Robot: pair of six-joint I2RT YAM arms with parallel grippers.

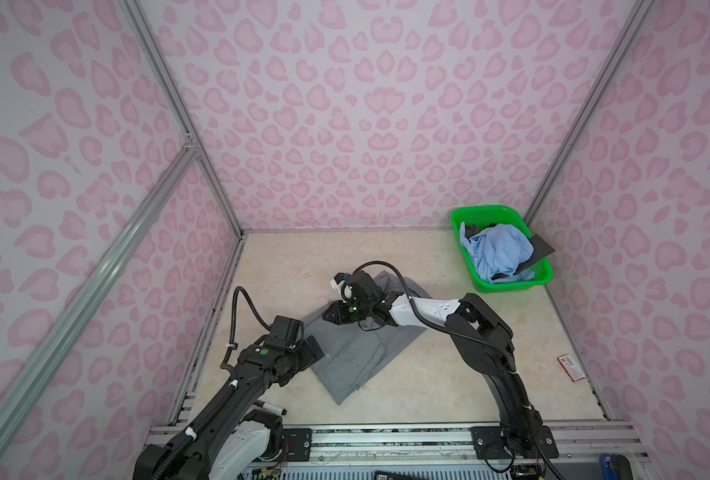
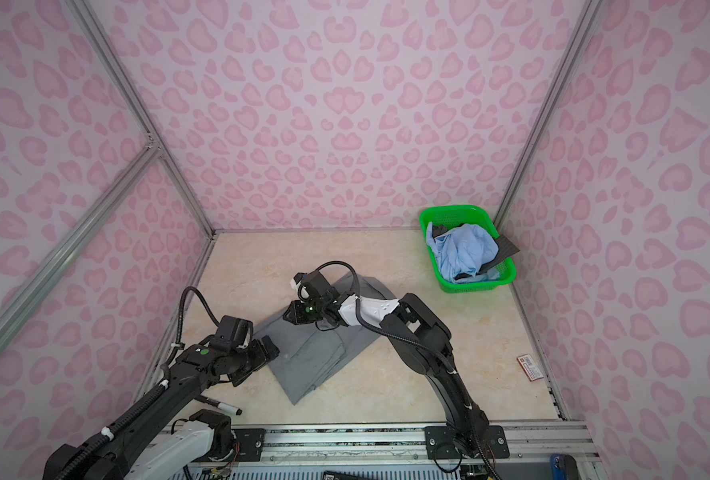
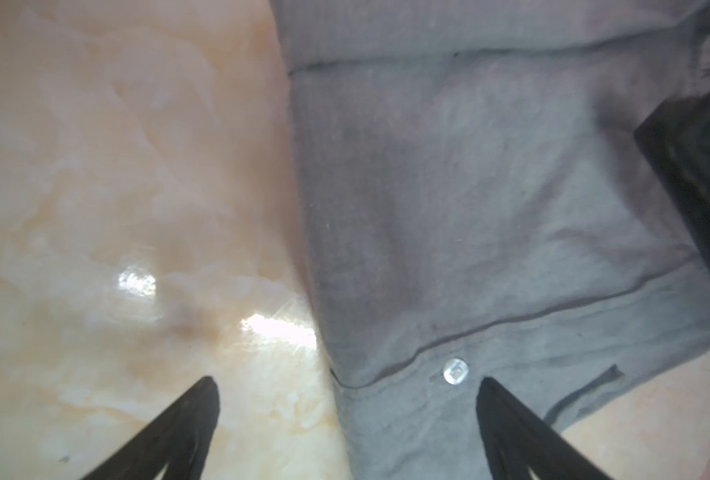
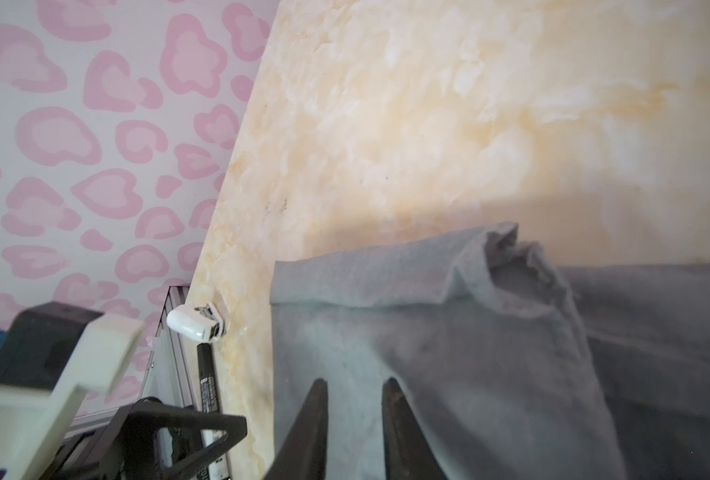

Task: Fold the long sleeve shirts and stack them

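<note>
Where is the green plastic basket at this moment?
In both top views the green plastic mesh basket stands in the far right corner of the beige marbled table, beyond the grey shirt.

Robot lab cell: alu frame [image 1: 189, 140], patterned walls [image 1: 365, 124].

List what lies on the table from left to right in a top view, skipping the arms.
black marker → grey shirt → green basket → red packet
</note>
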